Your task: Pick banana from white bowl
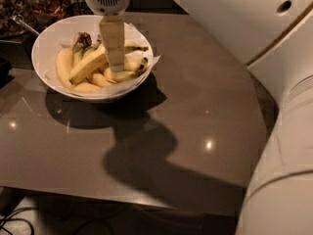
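The white bowl (46, 43) stands at the table's far left, lined with crinkled white paper. Several yellow bananas lie in it. The longest banana (88, 65) lies slantwise on top of the pile, its low end to the left. A bunch of shorter bananas (117, 75) lies under and right of it. My gripper (116, 66) hangs down from the white wrist above the bowl, its tan finger (112, 40) hanging above the long banana's upper right part.
The brown table (195, 111) stretches right and toward the front, with the arm's dark shadow across it. A dark container with a spoon (19, 13) sits at the back left. My white arm (274, 72) fills the right side.
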You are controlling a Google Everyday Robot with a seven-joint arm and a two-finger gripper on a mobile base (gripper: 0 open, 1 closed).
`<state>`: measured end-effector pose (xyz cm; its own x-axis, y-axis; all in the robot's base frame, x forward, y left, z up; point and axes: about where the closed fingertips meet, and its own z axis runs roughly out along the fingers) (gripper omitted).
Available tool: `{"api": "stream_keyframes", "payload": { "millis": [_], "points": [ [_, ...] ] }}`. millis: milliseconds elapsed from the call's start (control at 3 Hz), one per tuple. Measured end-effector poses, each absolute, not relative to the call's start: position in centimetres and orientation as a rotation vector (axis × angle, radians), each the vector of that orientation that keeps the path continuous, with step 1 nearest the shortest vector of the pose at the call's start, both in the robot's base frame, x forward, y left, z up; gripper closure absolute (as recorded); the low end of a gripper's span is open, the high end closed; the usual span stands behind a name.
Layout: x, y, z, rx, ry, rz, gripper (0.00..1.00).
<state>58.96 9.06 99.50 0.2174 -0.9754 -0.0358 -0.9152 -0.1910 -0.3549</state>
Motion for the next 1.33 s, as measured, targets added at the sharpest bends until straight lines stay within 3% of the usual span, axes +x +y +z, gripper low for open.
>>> {"api": "stream_keyframes", "payload": {
  "millis": [667,1000,1333],
  "points": [
    [61.8,10.8,97.6,-2.212,1.804,-0.199,0.08],
    [63.0,11.1,96.6,-2.204,1.833,-0.157,0.26],
    [63.8,11.6,95.7,-2.204,1.858,-0.126,0.36]
  ]
}}
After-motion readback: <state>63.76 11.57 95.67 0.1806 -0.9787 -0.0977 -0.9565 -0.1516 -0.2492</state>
